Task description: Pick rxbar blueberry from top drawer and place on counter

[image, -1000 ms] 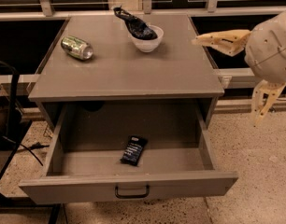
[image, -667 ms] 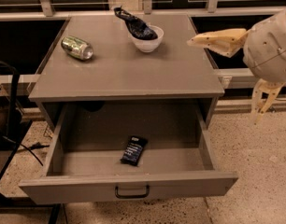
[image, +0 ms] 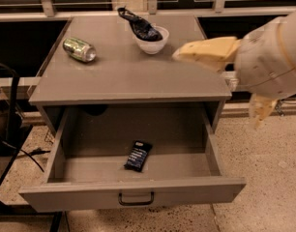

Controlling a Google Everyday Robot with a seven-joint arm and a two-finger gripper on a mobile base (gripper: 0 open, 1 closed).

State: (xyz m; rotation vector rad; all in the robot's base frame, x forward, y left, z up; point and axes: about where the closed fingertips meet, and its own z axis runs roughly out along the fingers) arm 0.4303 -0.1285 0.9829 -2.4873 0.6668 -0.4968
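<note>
**Pincer above the table's right side; bar not yet picked**

The pincer (image: 185, 55) hangs above the right side of the table (image: 124, 79), pointing left across it, clear of the surface and carrying nothing. It stands wide apart. The pale rounded arm behind it sits off the table's right edge.

The rxbar blueberry (image: 138, 155) lies flat on the floor of the top drawer (image: 133, 193), which is pulled fully out below the table's front edge. The bar rests about mid-width of the table, turned slightly askew, well apart from the drawer walls.

On the table, a white bowl (image: 152, 38) holding a dark bag (image: 137, 25) stands at the rear centre, near the pincer. A green can (image: 79, 49) lies on its side at the rear left.

Assessment: the reach into the drawer is the step in hand, and the task is at an early stage. The pincer should come forward past the table's front edge before it descends, so that it does not strike the lip. It should then turn to close across the bar's narrow width. The bar is thin, so the descent should go close to the drawer floor. The front half of the table offers bare room for the placing.
</note>
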